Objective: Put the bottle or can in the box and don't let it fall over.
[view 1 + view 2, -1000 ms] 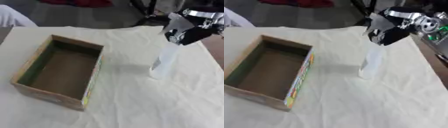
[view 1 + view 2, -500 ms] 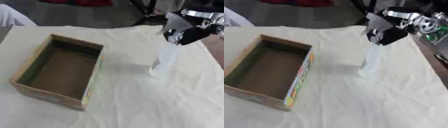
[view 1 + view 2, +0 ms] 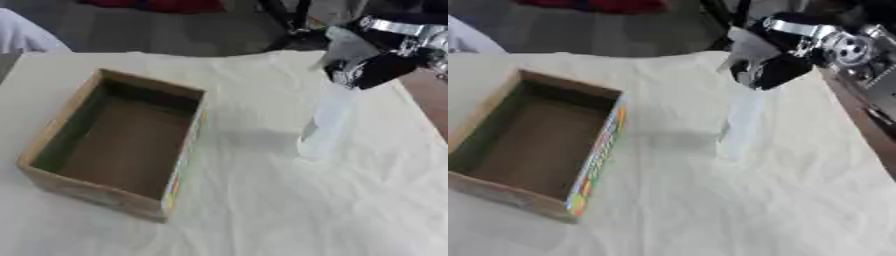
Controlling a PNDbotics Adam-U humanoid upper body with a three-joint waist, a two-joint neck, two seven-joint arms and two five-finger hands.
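The right hand (image 3: 773,70) comes in from the upper right and its fingers are wrapped round the top of the bottle (image 3: 322,125), so the cap and neck are pretty much hidden behind black fingers. The bottle itself is pale and see-through, hard to pick out against the cloth (image 3: 262,210) covering the bench. It hangs straight down from the hand, more or less upright, with its base at the cloth; can't tell whether it's actually touching or just off it. No label I can make out on it.

The box (image 3: 114,145) is well off to the hand's left, open side up, with nothing inside that I can see. It's brown cardboard, with a strip of coloured print along the long side facing the bottle, showing best in the right eye view. There's print there but nothing readable, just blobs of colour.

No left hand anywhere in either view.
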